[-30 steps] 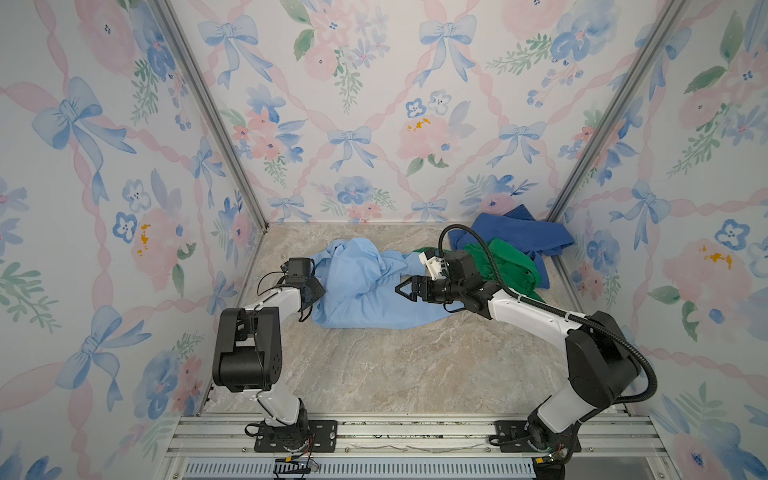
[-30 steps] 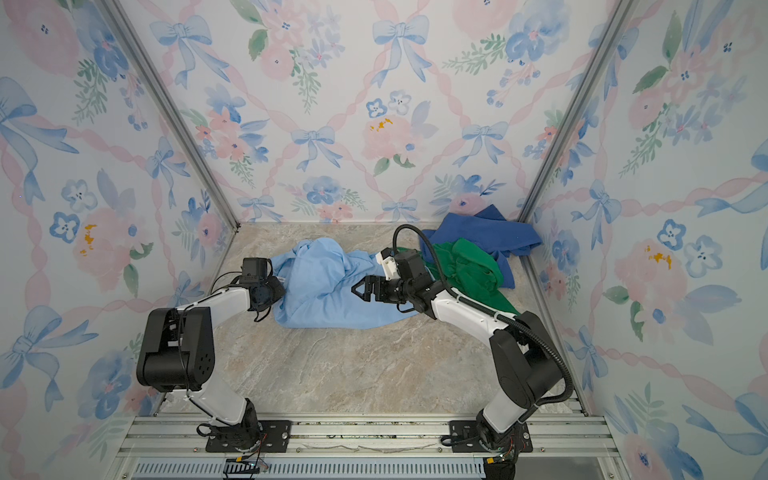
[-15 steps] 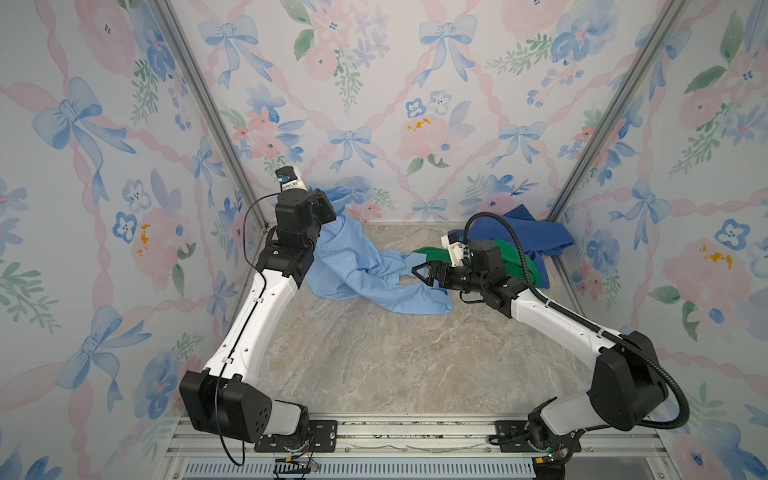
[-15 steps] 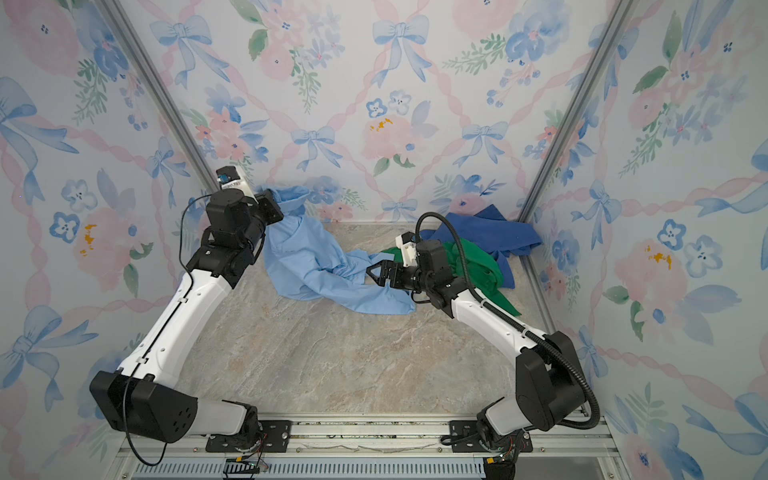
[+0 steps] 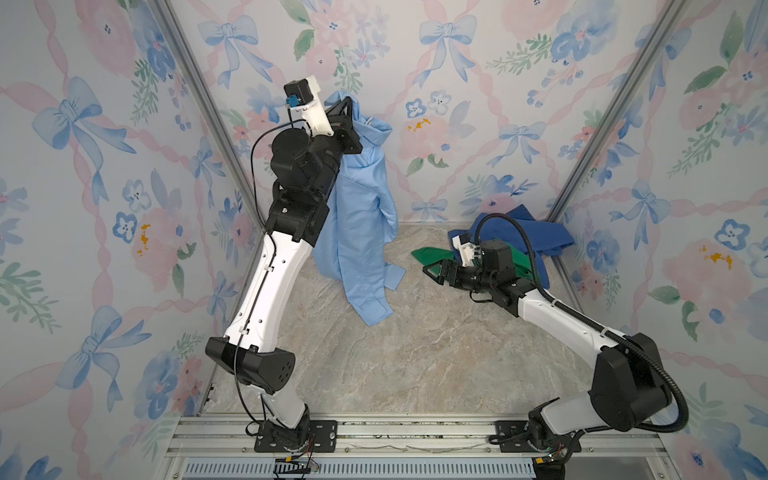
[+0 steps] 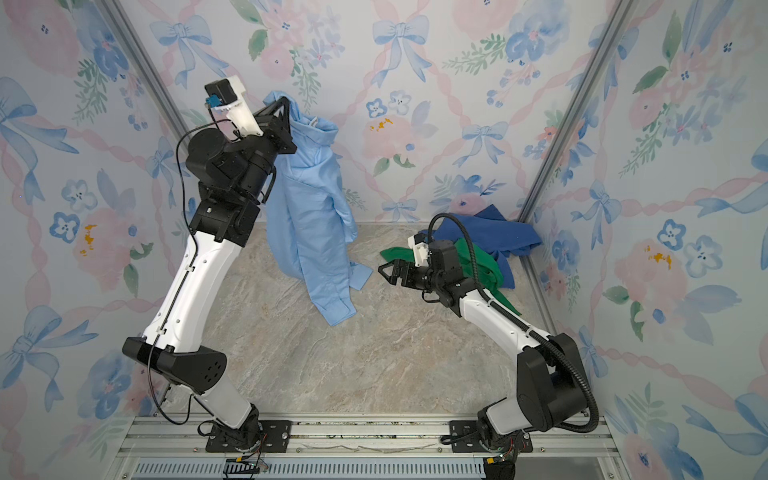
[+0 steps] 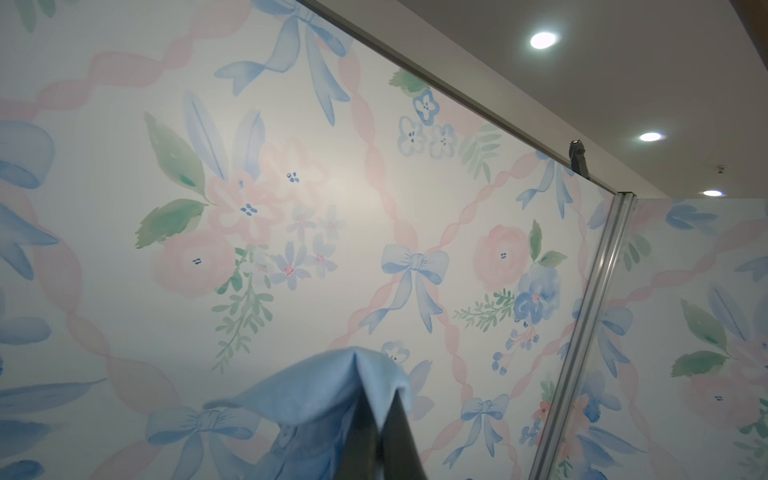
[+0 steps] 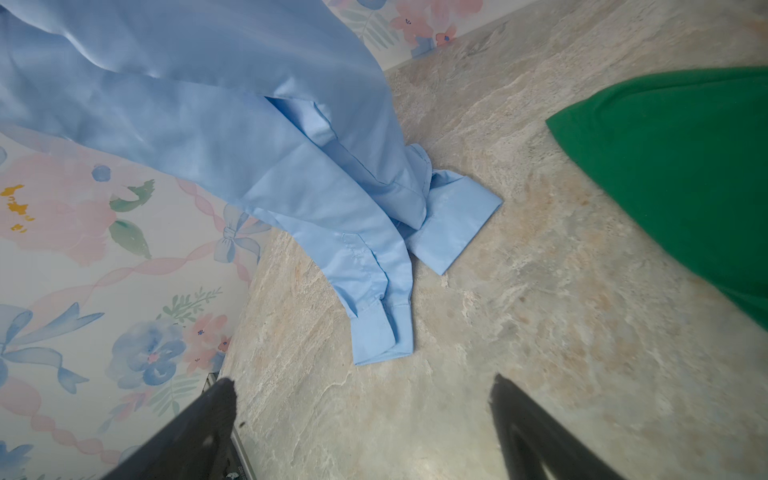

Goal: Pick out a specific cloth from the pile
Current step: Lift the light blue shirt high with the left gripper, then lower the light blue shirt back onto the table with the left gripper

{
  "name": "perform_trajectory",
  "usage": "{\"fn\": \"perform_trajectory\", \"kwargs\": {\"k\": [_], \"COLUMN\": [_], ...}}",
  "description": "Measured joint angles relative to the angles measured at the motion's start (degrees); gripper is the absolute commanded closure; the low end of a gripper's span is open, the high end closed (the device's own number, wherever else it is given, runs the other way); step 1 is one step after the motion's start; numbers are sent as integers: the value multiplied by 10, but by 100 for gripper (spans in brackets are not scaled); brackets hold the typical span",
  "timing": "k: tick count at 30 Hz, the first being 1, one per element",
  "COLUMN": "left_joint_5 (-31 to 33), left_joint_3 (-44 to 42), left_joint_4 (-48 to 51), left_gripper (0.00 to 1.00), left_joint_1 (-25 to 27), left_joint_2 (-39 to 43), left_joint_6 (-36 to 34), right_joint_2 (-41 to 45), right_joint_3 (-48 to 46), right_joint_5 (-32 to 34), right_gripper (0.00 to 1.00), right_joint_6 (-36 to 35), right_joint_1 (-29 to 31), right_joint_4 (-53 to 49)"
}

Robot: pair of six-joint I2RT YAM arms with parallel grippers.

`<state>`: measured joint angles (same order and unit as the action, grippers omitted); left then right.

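The cloth (image 5: pixel 357 232) (image 6: pixel 309 232), a pale sky-blue shirt, hangs from my left gripper (image 5: pixel 347 109) (image 6: pixel 284 106), which is raised high over the left middle of the floor and shut on a fold near the collar. In the left wrist view that fold (image 7: pixel 316 395) drapes over the closed left gripper (image 7: pixel 380 409). The shirt's cuffs (image 5: pixel 376 309) (image 8: pixel 382 332) trail on the floor. My right gripper (image 5: pixel 432 272) (image 6: pixel 386 270) (image 8: pixel 361 380) is open and empty, low over the floor between the shirt and the pile. The pile lies at the back right: a royal-blue cloth (image 5: pixel 536 232) (image 6: pixel 490 237) and a green cloth (image 5: pixel 432 253) (image 8: pixel 685 174).
The marble-patterned floor (image 5: pixel 415 365) is boxed in by floral walls with aluminium corner posts (image 5: pixel 199 91) (image 5: pixel 615 108). A metal rail (image 5: pixel 374 432) carrying both arm bases runs along the front edge.
My left arm has swung up from floor level, lifting the sky-blue shirt until it hangs over the left middle of the floor. The right gripper has drawn back toward the pile, still open.
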<state>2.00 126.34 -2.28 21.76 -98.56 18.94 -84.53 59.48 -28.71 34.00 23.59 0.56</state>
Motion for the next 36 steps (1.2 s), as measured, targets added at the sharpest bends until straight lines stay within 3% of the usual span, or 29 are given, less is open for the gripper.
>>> {"fn": "perform_trajectory", "kwargs": {"k": [6, 11, 16, 21, 26, 36], "left_joint_5": [6, 58, 108, 137, 155, 162], "left_joint_3": [53, 57, 10, -65, -125, -301], "left_joint_4": [-7, -32, -50, -54, -56, -61], "left_gripper": [100, 100, 100, 100, 100, 100], "left_joint_1": [74, 97, 36, -60, -103, -195], "left_joint_2": [-14, -3, 6, 4, 10, 134], "left_joint_6": [-50, -104, -122, -87, -70, -41], "right_joint_2": [4, 4, 4, 4, 4, -23], "right_joint_3": [0, -1, -5, -5, -7, 0], "right_joint_5": [0, 0, 0, 5, 9, 9], "right_gripper": [3, 3, 3, 3, 3, 3], "right_joint_6": [-2, 5, 9, 9, 10, 11], "right_joint_1": [-3, -3, 1, 5, 10, 31], "right_joint_4": [-2, 3, 5, 4, 4, 2]}}
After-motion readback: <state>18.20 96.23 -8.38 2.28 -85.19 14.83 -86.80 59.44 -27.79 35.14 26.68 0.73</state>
